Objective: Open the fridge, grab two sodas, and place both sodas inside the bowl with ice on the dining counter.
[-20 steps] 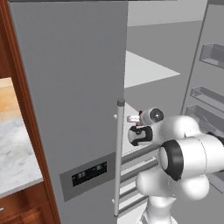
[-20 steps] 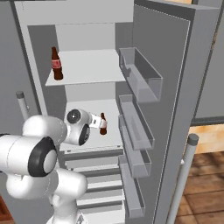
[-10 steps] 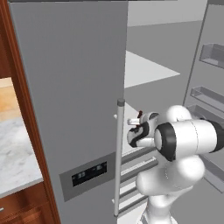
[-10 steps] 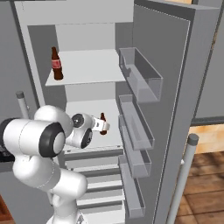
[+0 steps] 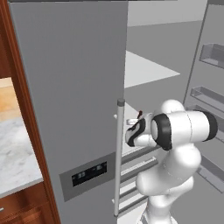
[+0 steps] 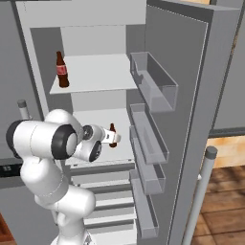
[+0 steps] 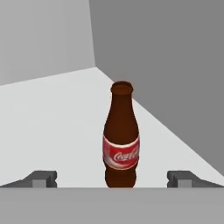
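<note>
The fridge (image 6: 93, 37) stands with its right door (image 6: 191, 100) swung open and its left door (image 5: 74, 87) closed. One soda (image 6: 61, 70), a dark brown bottle with a red label, stands upright on the upper shelf. A second soda (image 6: 112, 136) stands upright on the middle shelf. My gripper (image 6: 107, 138) is right in front of it at bottle height. In the hand view this soda (image 7: 121, 140) sits centred just beyond my open gripper (image 7: 111, 179), whose fingertips (image 7: 41, 178) flank it without touching. The bowl with ice and the dining counter are out of view.
Grey door bins (image 6: 153, 81) line the open door close to the right of the middle shelf. The left door's bar handle (image 5: 118, 157) and dark dispenser panel (image 5: 89, 173) are beside my arm. A marble counter top (image 5: 13, 153) and wood cabinet edge (image 5: 19, 87) lie left.
My arm has folded higher and the hand has pushed in along the middle shelf toward the lower soda. The jaws have stayed open, and both bottles have not moved.
</note>
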Motion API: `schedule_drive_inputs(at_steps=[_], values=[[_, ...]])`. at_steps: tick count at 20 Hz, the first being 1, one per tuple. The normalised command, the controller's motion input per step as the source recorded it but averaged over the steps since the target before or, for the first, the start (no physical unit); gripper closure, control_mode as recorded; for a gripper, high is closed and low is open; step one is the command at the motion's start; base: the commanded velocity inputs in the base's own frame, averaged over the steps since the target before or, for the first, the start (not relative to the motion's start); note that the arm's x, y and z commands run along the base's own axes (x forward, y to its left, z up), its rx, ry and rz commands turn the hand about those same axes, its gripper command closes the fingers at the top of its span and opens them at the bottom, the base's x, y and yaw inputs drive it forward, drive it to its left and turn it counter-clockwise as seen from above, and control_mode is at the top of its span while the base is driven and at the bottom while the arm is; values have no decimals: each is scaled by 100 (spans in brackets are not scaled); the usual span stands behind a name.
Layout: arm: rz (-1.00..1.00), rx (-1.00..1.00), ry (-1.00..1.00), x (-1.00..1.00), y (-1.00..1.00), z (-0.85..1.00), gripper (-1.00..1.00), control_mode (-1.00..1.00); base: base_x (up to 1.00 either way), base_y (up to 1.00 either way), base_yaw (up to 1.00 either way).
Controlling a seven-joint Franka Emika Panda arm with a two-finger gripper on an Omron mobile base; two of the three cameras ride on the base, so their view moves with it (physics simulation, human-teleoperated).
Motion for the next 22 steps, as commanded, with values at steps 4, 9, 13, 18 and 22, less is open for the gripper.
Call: schedule_drive_inputs(at_steps=[4, 9, 13, 18, 22], values=[[0, 0, 0, 16, -4, -8, -100, -100, 0, 0, 0], [0, 0, 0, 21, -8, -5, -100, -100, 0, 0, 0], [0, 1, 0, 15, -19, -4, -100, -100, 0, 0, 0], [0, 0, 0, 7, -10, -4, -100, -100, 0, 0, 0], [0, 0, 0, 8, -11, -8, -100, -100, 0, 0, 0]])
